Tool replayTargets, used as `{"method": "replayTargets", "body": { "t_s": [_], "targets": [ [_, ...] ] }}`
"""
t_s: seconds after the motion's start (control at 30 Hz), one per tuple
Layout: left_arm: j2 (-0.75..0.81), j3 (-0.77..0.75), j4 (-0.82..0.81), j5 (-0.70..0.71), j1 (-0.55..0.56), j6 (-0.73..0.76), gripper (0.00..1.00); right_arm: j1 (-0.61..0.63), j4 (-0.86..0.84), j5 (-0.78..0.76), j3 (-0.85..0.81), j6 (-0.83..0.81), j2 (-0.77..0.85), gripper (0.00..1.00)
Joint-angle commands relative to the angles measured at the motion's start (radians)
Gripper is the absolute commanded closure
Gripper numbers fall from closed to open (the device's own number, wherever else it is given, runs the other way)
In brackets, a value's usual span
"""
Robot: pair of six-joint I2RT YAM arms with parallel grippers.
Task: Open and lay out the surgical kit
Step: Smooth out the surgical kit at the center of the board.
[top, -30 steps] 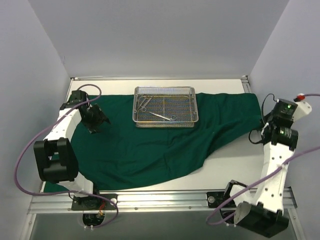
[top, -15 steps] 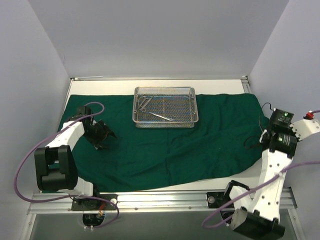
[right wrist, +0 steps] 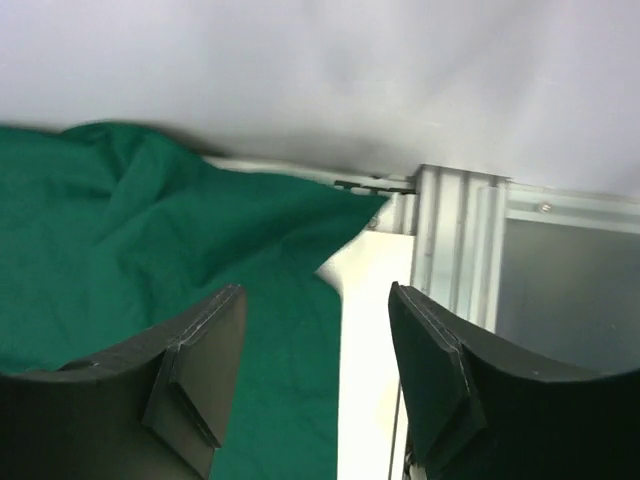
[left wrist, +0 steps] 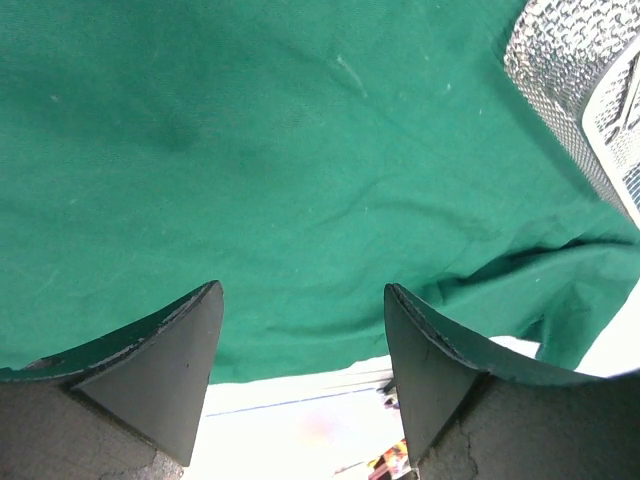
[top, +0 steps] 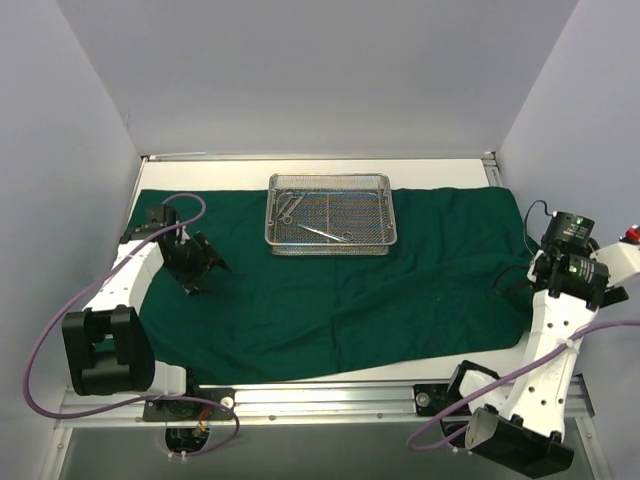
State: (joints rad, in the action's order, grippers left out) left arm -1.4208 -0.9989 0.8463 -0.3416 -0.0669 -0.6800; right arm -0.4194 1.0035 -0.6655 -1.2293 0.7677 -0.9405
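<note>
The dark green drape (top: 340, 290) of the surgical kit lies spread flat across the table. On its far middle stands the silver wire-mesh tray (top: 330, 250), with slim steel instruments (top: 322, 231) inside. My left gripper (top: 207, 277) hovers open over the drape's left part. The left wrist view shows the left gripper (left wrist: 302, 290) with nothing between its fingers, the drape (left wrist: 250, 150) below and the tray's corner (left wrist: 590, 110) at the upper right. My right gripper (top: 520, 278) is at the drape's right edge. In the right wrist view the right gripper (right wrist: 316, 290) stands open above the drape's edge (right wrist: 150, 230), holding nothing.
White walls close in the table on the left, back and right. An aluminium rail (right wrist: 455, 240) runs along the near edge beside a bare white strip of table (right wrist: 370, 330). Both arm bases line the near edge.
The right gripper pulled the drape's right corner outward and toward the near side, flattening the bunched cloth, then opened and let it go. The left gripper shifted slightly over the left part.
</note>
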Motion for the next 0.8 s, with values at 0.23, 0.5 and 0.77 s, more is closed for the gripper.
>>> {"method": "replayTargets", "body": {
  "t_s": [0.23,0.5,0.77],
  "targets": [
    [-0.056,-0.249,0.099,0.021,0.001,0.209,0.31,0.068,-0.474,0.484,-0.068,-0.148,-0.301,0.57],
    [-0.217,-0.406,0.047,-0.014,-0.002,0.221,0.71,0.271,-0.674,0.538,-0.238,-0.248,-0.700,0.80],
    [-0.604,-0.762,0.261,0.096,-0.005,0.258,0.98,0.288,-0.732,0.659,-0.420,-0.320,-1.012,1.00]
  ]
}}
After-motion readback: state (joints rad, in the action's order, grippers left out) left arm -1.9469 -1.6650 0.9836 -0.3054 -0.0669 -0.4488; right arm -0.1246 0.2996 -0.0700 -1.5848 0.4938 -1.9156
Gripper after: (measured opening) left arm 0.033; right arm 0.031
